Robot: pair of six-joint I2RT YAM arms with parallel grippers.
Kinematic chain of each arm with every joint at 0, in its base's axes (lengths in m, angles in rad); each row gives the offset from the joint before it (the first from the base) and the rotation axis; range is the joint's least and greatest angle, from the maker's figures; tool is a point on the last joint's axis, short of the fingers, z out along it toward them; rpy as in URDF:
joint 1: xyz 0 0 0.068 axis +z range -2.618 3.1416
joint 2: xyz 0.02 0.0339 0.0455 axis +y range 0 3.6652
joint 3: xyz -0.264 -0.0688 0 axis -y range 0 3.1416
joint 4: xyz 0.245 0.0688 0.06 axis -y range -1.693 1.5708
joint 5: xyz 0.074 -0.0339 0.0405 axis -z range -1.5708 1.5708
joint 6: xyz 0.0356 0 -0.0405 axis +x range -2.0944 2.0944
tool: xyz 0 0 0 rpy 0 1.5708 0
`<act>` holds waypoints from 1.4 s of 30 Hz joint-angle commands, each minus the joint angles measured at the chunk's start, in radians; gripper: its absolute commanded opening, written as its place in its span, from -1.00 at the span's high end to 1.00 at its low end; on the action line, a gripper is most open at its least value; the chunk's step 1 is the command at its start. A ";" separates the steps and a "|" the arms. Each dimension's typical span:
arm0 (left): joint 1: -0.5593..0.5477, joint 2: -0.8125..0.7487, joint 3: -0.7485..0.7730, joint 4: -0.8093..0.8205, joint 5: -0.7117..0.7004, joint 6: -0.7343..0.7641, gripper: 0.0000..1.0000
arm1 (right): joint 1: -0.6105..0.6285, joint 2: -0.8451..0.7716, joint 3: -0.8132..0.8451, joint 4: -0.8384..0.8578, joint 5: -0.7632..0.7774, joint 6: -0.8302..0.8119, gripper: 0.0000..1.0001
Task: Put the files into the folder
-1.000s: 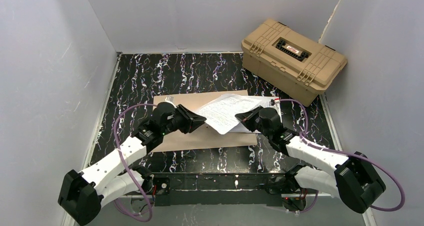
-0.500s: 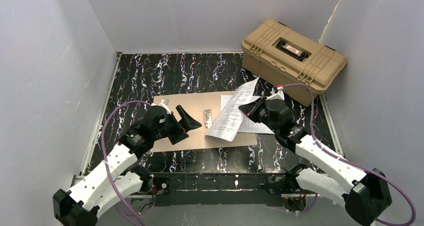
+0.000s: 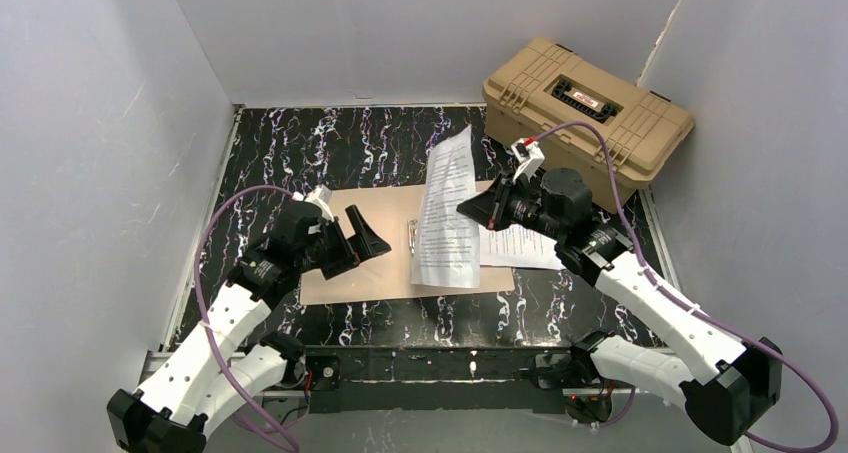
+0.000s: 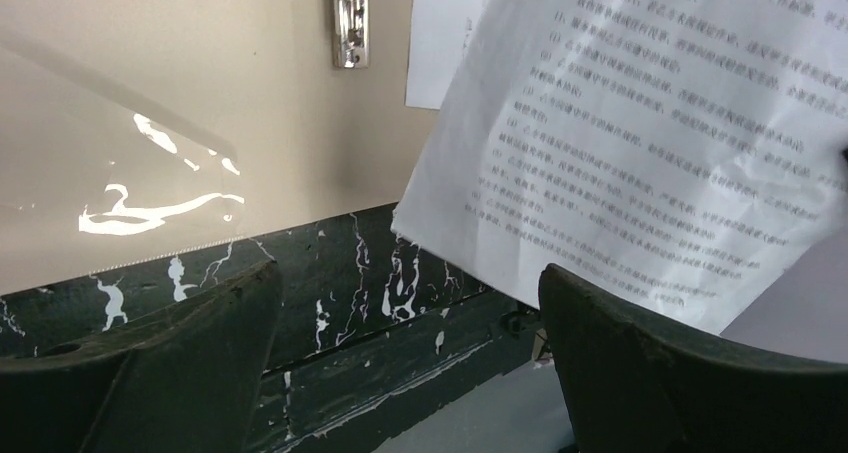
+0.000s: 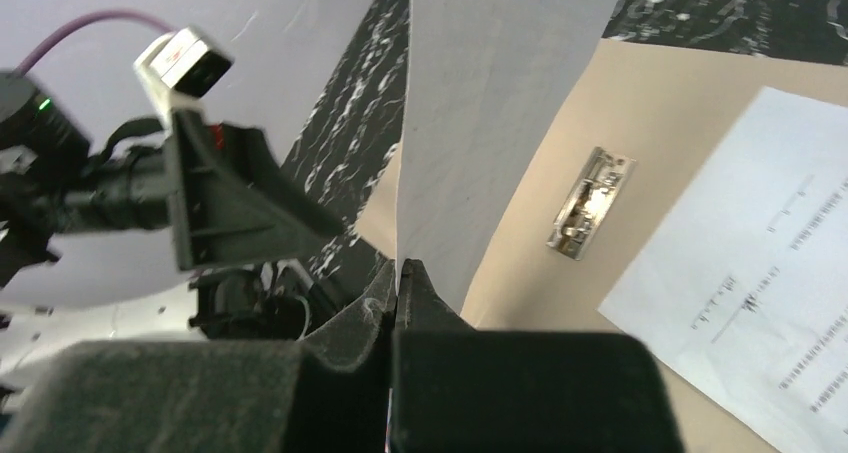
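The black marbled table (image 3: 300, 143) carries a bulky tan case (image 3: 585, 103) at 1 o'clock, untouched. At the centre the kraft folder (image 3: 385, 273) lies open and flat. One printed sheet (image 3: 447, 213) hangs upright in the air over the spine, the right gripper (image 3: 465, 211) clamped on its 3 o'clock edge. A second sheet (image 3: 520, 248) rests on the folder's 3 o'clock half, overhanging its edge. The metal clip (image 3: 412, 238) is bare. At 9 o'clock the left gripper (image 3: 372, 231) hovers, fingers spread wide, empty. I'd say halfway: both sheets need laying square inside.
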 commanded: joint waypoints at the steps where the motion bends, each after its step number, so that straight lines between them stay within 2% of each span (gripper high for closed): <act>1: 0.046 -0.007 -0.002 0.099 0.147 0.044 -0.97 | -0.004 -0.025 0.095 -0.039 -0.208 -0.131 0.97; 7: 0.079 -0.018 -0.051 0.325 0.345 -0.005 -0.97 | -0.003 -0.061 0.158 -0.054 -0.380 -0.151 0.97; 13: 0.091 -0.053 -0.096 0.489 0.435 -0.059 -0.96 | -0.004 -0.107 0.186 0.012 -0.517 -0.094 0.97; 24: 0.096 -0.133 -0.180 0.846 0.554 -0.223 -0.92 | -0.003 -0.131 0.166 0.184 -0.590 0.041 0.97; 27: 0.096 -0.129 -0.209 0.969 0.592 -0.288 -0.77 | -0.004 -0.136 0.149 0.236 -0.593 0.082 0.97; 32: 0.095 -0.098 -0.260 1.189 0.643 -0.404 -0.29 | -0.004 -0.144 0.125 0.302 -0.598 0.140 0.97; 36: 0.096 -0.086 -0.273 1.284 0.658 -0.456 0.18 | -0.004 -0.159 0.129 0.278 -0.590 0.133 0.97; 41: 0.095 -0.078 -0.272 1.365 0.686 -0.498 0.91 | -0.003 -0.181 0.136 0.171 -0.560 0.080 0.97; 42: 0.095 -0.078 -0.269 1.371 0.690 -0.501 1.00 | -0.004 -0.186 0.139 0.140 -0.545 0.066 0.97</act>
